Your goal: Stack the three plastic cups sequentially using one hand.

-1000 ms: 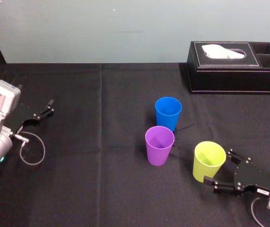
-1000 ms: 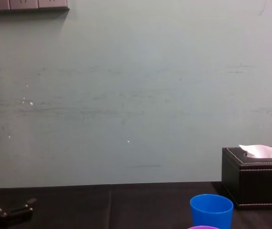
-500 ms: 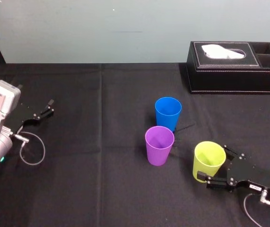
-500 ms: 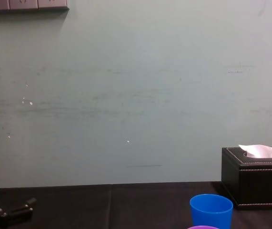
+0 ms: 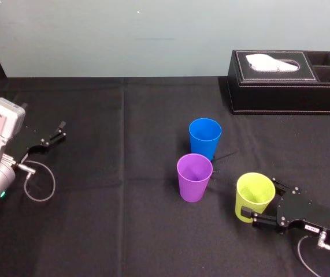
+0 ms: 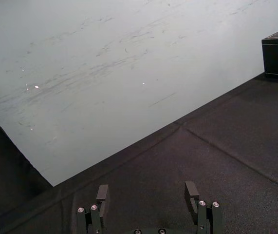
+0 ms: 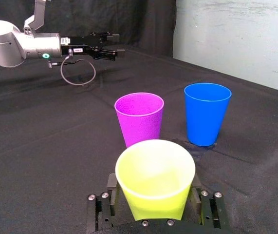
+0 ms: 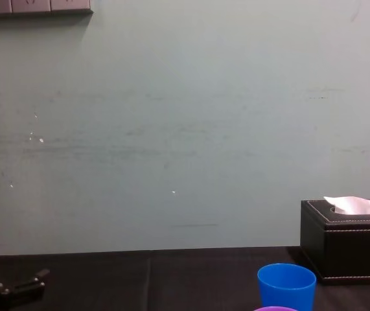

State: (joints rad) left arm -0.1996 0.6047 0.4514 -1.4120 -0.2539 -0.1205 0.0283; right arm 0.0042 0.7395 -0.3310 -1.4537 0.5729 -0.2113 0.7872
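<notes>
The yellow-green cup [image 5: 255,195] stands upright on the black worktop [image 5: 124,219], nearest the robot and to the right of the other 2. The purple cup [image 5: 195,176] is just to its left and a little farther back. The blue cup [image 5: 205,137] is behind the purple one, close to it but apart.

The right gripper [image 5: 260,199] lies low on the worktop, its 2 fingers [image 7: 113,187] spread wide on either side of the yellow-green cup and close along its wall. 1 second ago the fingers reached only the cup's right side; they have since slid forward until the cup sits between them. None of the 3 cups has moved.

The black tissue box [image 5: 286,81] sits at the far right of the worktop. The left gripper [image 5: 60,130] is parked at the far left, fingers [image 6: 102,192] wide apart, unchanged.
</notes>
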